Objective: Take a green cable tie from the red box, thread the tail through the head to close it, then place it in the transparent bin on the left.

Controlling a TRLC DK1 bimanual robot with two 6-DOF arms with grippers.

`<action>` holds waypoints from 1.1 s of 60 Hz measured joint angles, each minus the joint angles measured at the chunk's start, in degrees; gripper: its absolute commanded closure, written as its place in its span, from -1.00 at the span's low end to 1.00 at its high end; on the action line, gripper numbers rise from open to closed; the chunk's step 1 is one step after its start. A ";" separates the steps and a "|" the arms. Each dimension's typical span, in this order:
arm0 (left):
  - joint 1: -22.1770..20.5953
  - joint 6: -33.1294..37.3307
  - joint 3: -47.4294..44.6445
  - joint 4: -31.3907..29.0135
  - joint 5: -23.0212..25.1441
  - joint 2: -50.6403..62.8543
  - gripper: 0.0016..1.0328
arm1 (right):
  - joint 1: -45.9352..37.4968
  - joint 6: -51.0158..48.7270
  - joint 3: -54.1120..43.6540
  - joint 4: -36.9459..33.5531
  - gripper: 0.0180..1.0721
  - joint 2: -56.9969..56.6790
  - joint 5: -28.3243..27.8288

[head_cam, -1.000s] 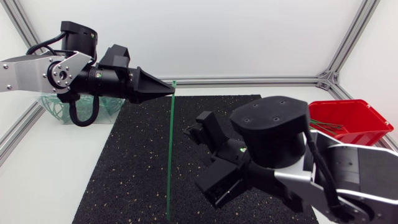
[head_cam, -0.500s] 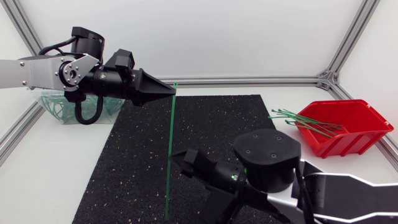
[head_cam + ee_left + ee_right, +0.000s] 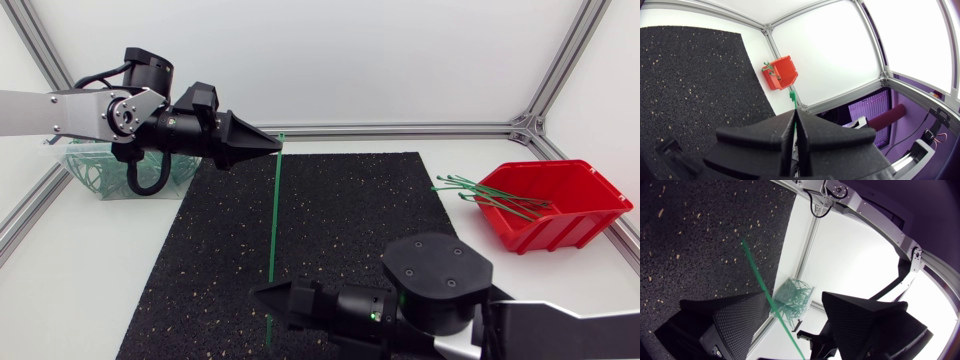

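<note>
A green cable tie (image 3: 274,230) hangs straight down over the black mat. My left gripper (image 3: 275,146) is shut on its upper end; the tie's head (image 3: 792,97) pokes out past the closed fingertips. My right gripper (image 3: 265,298) lies low near the front of the mat, pointing left at the tie's lower end. In the right wrist view the tie (image 3: 756,272) runs between the open fingers of that gripper (image 3: 795,300), close to one finger. The red box (image 3: 560,215) holds several green ties (image 3: 490,195). The transparent bin (image 3: 90,170) stands behind my left arm.
The black mat (image 3: 330,200) covers the middle of the table. Aluminium frame rails (image 3: 400,129) run along the table's back and sides. The red box (image 3: 782,75) sits by the right rail, and the bin (image 3: 792,297) with closed ties by the left one.
My right arm swung down and to the left across the mat, bringing its gripper to the tie's lower end with the fingers narrowing a little. The left gripper barely moved.
</note>
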 measured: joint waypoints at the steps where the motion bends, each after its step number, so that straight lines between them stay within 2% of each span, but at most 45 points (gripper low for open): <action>1: 0.00 0.00 0.22 -0.07 0.00 0.15 0.94 | 0.04 0.00 0.00 0.70 -0.56 0.57 -0.15; 22: 1.16 0.00 0.55 -0.72 0.20 1.05 0.94 | 0.33 0.00 -0.68 5.79 -0.55 9.22 -0.98; 33: 1.33 0.00 0.55 -0.74 0.44 1.20 0.94 | 0.33 0.00 -0.79 7.02 -0.01 11.04 -1.25; 42: 1.33 0.02 0.55 -0.90 0.63 1.22 0.94 | 0.04 0.00 -0.79 8.09 0.03 11.89 -1.66; 51: 1.33 0.02 0.55 -0.90 0.68 1.22 0.94 | -0.85 -0.02 -0.79 9.64 0.16 13.42 -2.60; 57: 1.33 0.02 0.55 -0.90 0.70 1.22 0.94 | -1.42 -0.02 -0.79 9.86 0.32 13.77 -2.71; 66: 1.33 0.02 0.55 -1.01 1.11 1.25 0.94 | -1.64 -0.20 -0.79 9.88 0.40 13.77 -2.91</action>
